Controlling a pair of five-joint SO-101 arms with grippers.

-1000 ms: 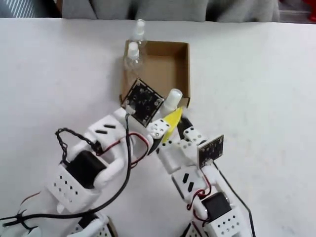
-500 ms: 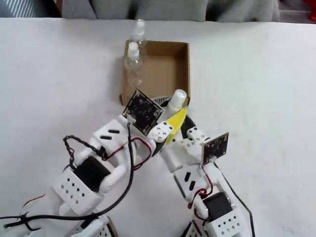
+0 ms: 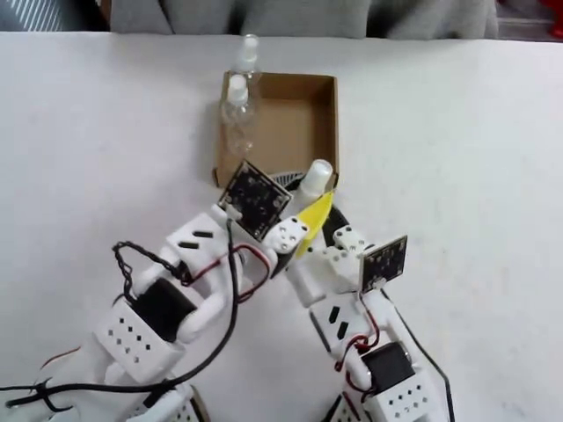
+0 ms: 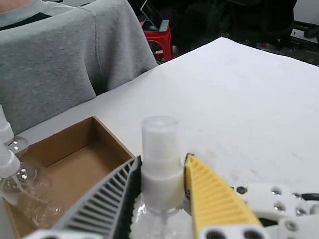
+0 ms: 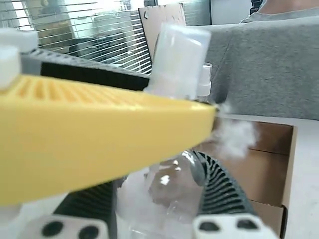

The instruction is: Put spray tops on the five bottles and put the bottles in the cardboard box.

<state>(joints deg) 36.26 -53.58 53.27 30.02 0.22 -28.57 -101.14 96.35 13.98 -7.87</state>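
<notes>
The bottle (image 5: 169, 191) is upright by the near wall of the box (image 3: 290, 123), held between both arms. I cannot tell whether its base rests on the desk (image 3: 457, 132). The left jaws are closed on the white top (image 4: 160, 154), pinching its lower collar with one finger on each side. The right jaws look closed around the clear body lower down.

The body looks like thin, empty plastic, so it is probably light, smooth, and apt to dent or slip under a hard squeeze. It is best held low and only firmly enough to stop it turning. The top looks stiff, and its collar is the safer place to grip, not the loose-looking cap above.

A capped bottle (image 3: 236, 98) stands in the box's far left corner. Another (image 3: 250, 51) stands inside the box too, along its left wall.
</notes>
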